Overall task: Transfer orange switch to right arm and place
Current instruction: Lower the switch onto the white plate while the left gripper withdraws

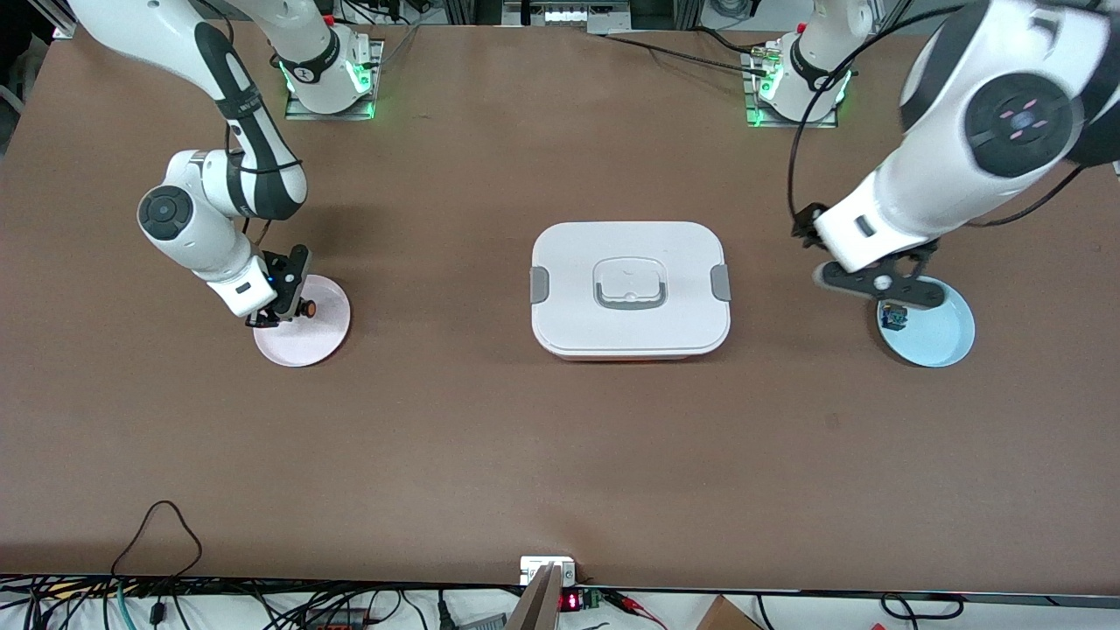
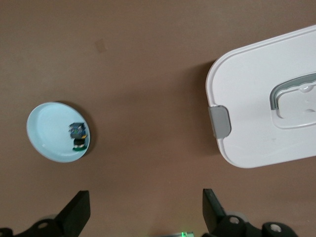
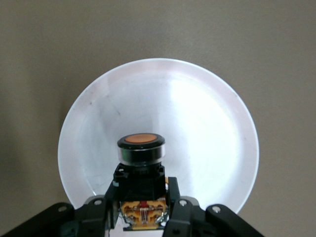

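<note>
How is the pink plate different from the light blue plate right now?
The pink plate lies at the right arm's end of the table; the light blue plate lies at the left arm's end. Over the pink plate the right gripper holds the orange switch; a small blue-and-green switch lies in the light blue plate, with the left gripper, open, above its edge. Both are round and shallow.

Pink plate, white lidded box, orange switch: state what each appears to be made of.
Pink plate: probably glossy plastic or glazed ceramic; it shows soft sheen and faint scuffs.
White lidded box: likely matte moulded plastic, with rounded corners and grey clips.
Orange switch: seemingly black plastic with an orange cap and metal contacts, held over the plate in the right gripper; its fingers are shut.
</note>
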### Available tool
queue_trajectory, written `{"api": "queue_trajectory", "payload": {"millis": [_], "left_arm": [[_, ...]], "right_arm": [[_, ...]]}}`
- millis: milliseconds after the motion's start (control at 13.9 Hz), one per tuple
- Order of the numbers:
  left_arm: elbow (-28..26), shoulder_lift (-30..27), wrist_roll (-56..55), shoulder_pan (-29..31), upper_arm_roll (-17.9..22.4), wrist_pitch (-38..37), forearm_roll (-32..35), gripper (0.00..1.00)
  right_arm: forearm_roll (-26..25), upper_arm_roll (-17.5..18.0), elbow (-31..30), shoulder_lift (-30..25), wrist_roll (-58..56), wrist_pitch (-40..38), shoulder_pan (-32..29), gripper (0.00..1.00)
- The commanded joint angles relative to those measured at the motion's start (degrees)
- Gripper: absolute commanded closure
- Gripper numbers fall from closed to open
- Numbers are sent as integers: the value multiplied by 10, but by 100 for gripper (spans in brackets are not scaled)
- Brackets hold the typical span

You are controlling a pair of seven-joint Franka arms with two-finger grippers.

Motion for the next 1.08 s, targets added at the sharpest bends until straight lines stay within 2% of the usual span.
{"api": "queue_trajectory", "payload": {"millis": [0,72,144,216,288,360,432,505,649,793,1009], "left_arm": [[38,2,-12,6,5,-42,7,0],[36,-10,-13,-4,47,-22,4,0],[28,-24,-13,-14,88,8,-29,0],[-17,-58,-6,-25,138,31,-84,0],[-62,-94,-5,-59,191,72,-102,0],[-105,-127,-5,-94,240,127,-99,0],[-137,-147,-4,-115,269,171,-99,0],[-161,-158,-3,-128,286,194,-99,0],[-178,-160,-6,-129,287,181,-97,0],[-166,-157,-6,-122,287,132,-97,0],[-159,-158,-6,-122,289,120,-97,0]], "right_arm": [[-8,4,-6,16,-31,41,-9,100],[-6,4,-11,25,-31,58,-10,100],[-6,4,-16,31,-31,73,-9,100],[-6,4,-19,35,-31,81,-9,100],[-6,4,-19,38,-31,84,-9,100],[-3,4,-19,39,-22,74,-8,57],[-2,4,-17,37,-20,70,-7,1],[-2,4,-17,29,-20,65,-7,0],[1,4,-12,1,-19,33,-9,0],[3,2,5,-32,-21,-12,-9,0],[3,1,71,-57,-21,-112,-11,0]]}}
